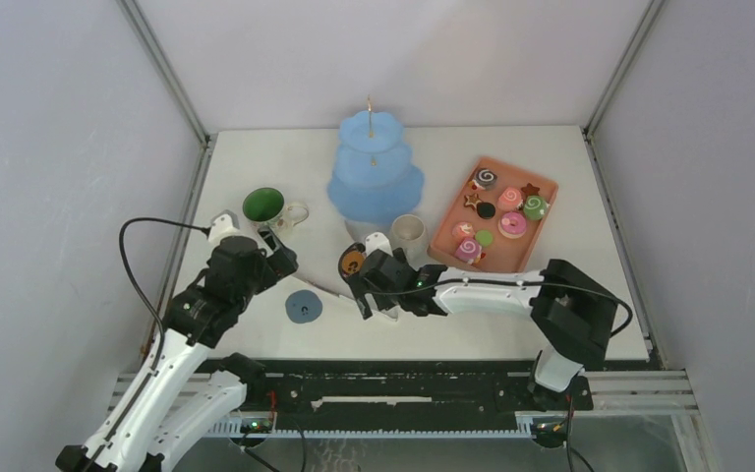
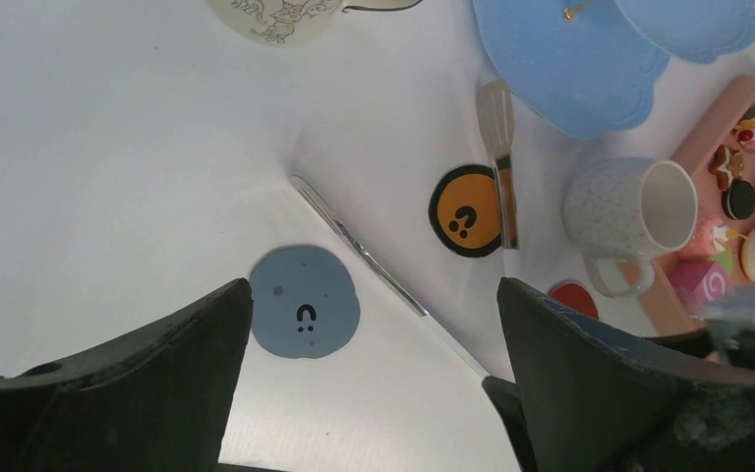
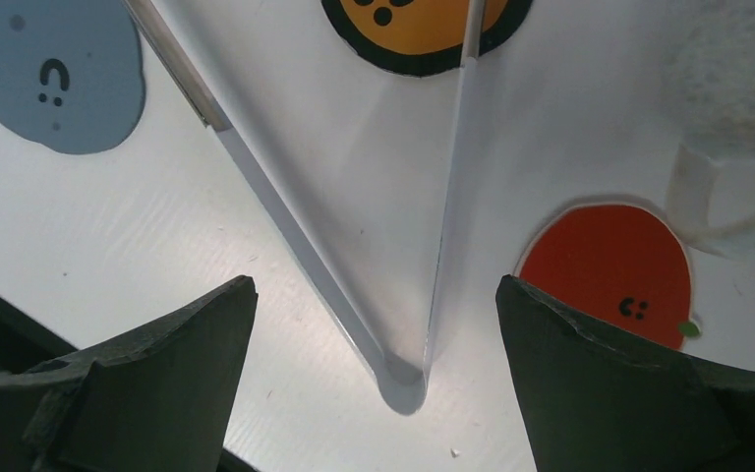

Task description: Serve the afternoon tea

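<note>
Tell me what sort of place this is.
Probably a robot test cell in a lab, not a real tearoom: plain walls on a metal frame, a left arm and right arm bolted to a rail, and tiny pastries on a tray.

I see my left gripper [image 2: 374,285] angled forward, jaws wide apart; my right gripper [image 3: 376,280] reaches leftward, low, jaws equally wide, both empty

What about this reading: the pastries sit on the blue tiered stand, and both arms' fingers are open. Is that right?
Not quite. The pastries are in the salmon-pink tray, not on the blue tiered stand, as the top view shows. The left fingers and right fingers are open.
</note>
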Robot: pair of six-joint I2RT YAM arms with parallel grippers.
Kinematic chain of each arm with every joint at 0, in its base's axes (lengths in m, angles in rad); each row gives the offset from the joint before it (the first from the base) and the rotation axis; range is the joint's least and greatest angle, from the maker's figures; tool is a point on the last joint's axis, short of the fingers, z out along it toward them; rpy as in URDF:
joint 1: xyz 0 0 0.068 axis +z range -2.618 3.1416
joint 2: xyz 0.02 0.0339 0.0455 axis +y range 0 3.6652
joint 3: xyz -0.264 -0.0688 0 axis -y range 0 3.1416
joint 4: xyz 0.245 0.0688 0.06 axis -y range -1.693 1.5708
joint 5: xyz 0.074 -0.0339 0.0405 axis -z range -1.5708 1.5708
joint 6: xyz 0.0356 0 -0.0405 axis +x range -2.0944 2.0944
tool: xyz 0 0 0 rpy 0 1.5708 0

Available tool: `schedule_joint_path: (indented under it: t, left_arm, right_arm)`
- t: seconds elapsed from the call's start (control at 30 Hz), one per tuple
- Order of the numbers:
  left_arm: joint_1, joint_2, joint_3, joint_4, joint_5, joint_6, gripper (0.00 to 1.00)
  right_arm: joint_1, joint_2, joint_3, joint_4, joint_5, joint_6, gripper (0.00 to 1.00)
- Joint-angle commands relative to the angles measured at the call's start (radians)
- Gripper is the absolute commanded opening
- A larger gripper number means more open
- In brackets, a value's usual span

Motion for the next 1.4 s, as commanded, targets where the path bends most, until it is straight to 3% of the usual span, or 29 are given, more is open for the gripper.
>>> schedule_joint_path:
  t: [0.0,1.0,1.23,1.37]
  left_arm:
    - [0.005,0.004,-0.006,0.063,0.04,0.033,0.99]
    - [0.005,0.012,0.029,0.047,0.039,0.037,0.99]
    - [0.005,0.009,0.026,0.041,0.034,0.032,0.99]
    - [0.005,0.007,0.019,0.041,0.038,0.025,0.99]
  right_arm:
    - [0.015,0.041,0.013,0.14,0.034,-0.058,1.0]
    - [0.024,0.261,0.014,0.348,0.084,-0.23,0.99]
    - [0.037,0.211,-0.012,0.348,0.1,-0.235,0.87]
    - [0.037,0.186,-0.012,0.339,0.115,-0.232,0.66]
